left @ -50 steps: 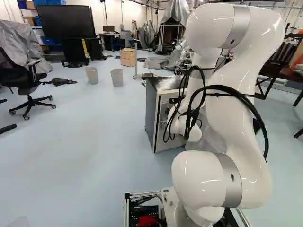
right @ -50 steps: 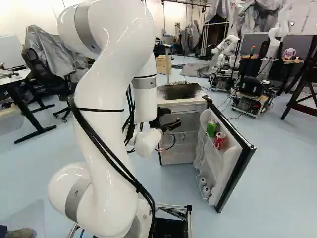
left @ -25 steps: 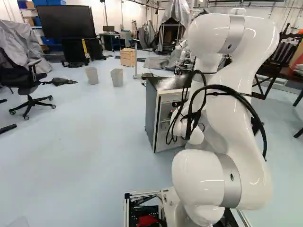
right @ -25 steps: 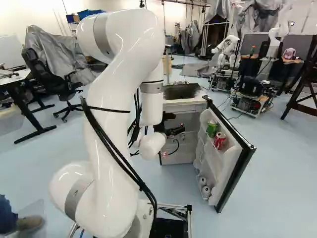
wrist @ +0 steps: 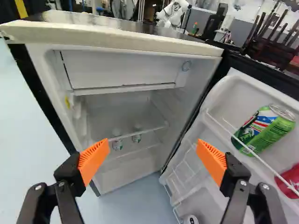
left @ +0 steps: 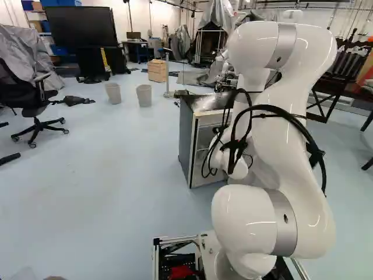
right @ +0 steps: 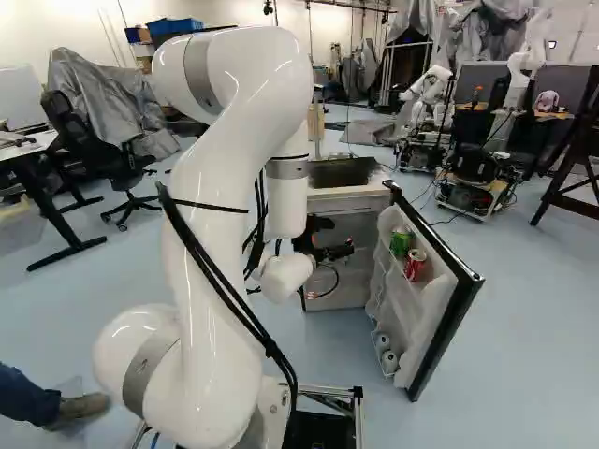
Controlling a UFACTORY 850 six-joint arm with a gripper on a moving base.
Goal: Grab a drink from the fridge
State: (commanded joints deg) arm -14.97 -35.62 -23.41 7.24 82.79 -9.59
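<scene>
In the right base view my gripper (right: pixel 339 251) is at the mouth of the small fridge (right: pixel 339 194), whose door (right: pixel 447 313) stands open. Orange-padded fingers spread wide show my gripper (wrist: pixel 153 149) open in the wrist view, nothing between them, facing the fridge's inside (wrist: pixel 124 105). Two small cans (wrist: pixel 117 144) (wrist: pixel 136 138) stand on a low shelf deep inside. Beside the gripper, the door's upper rack holds a green can (wrist: pixel 264 129) and a red can (wrist: pixel 290 179). White-looking cans (right: pixel 389 361) sit in the door's bottom rack. My arm hides part of the fridge in both base views.
A dark tray-like thing (right: pixel 342 172) lies on the fridge top. Farther off are another robot (right: pixel 477 173) and two bins (left: pixel 144 95). An office chair (right: pixel 98 150) stands at the left. A person's leg (right: pixel 33 400) shows near the base in the right base view.
My arm has shifted right and a little down in the right base view, its gripper still open; it is moving now. The base stayed put. A person's leg has come in beside the base.
</scene>
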